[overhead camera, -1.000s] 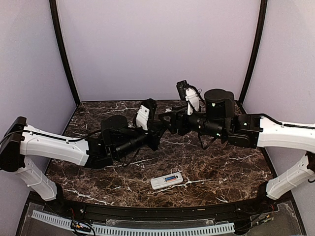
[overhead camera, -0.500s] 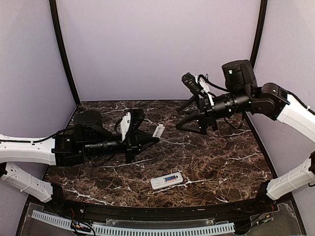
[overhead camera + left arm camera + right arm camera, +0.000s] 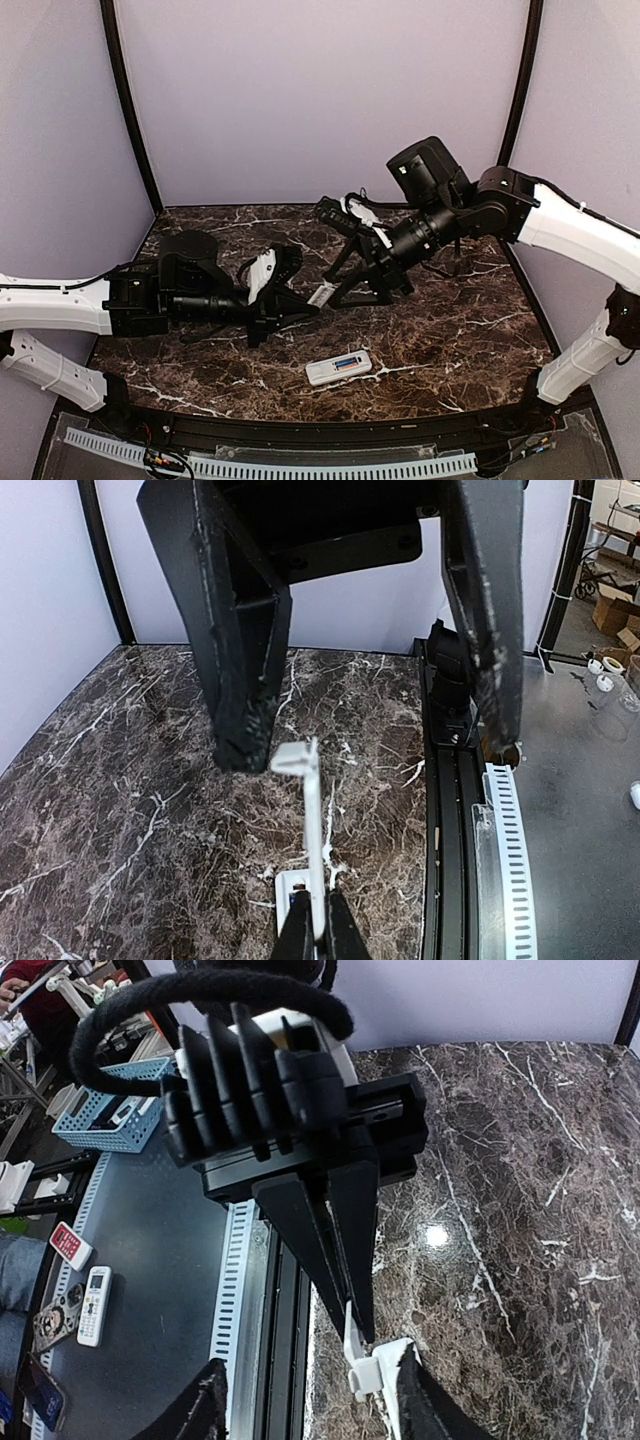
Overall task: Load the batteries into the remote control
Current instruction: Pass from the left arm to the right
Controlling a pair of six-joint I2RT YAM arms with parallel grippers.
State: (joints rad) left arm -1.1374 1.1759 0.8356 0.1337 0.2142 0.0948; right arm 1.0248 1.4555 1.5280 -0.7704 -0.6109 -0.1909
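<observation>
The remote control (image 3: pixel 338 368) lies back-up on the marble near the front edge, with the blue and orange-red batteries (image 3: pixel 350 362) in its open compartment. My left gripper (image 3: pixel 300 308) is shut on the small flat white cover piece (image 3: pixel 321 296) and holds it edge-on above the table. In the left wrist view the cover (image 3: pixel 313 820) stands up from my shut fingers (image 3: pixel 296 935), with the remote (image 3: pixel 288 888) beneath. My right gripper (image 3: pixel 338 292) is open, its fingers straddling the cover's free end. In the right wrist view my right gripper (image 3: pixel 310 1410) gapes around the cover (image 3: pixel 368 1368).
The table's black front rail (image 3: pixel 330 432) and a white slotted cable tray (image 3: pixel 300 466) run along the near edge. Purple walls close in the back and both sides. Off the table, a blue basket (image 3: pixel 110 1110) stands on a grey bench top.
My right arm has moved toward the front edge, bringing its open fingers around the cover. My left gripper has shifted toward the front edge, still holding the cover. The remote has not moved.
</observation>
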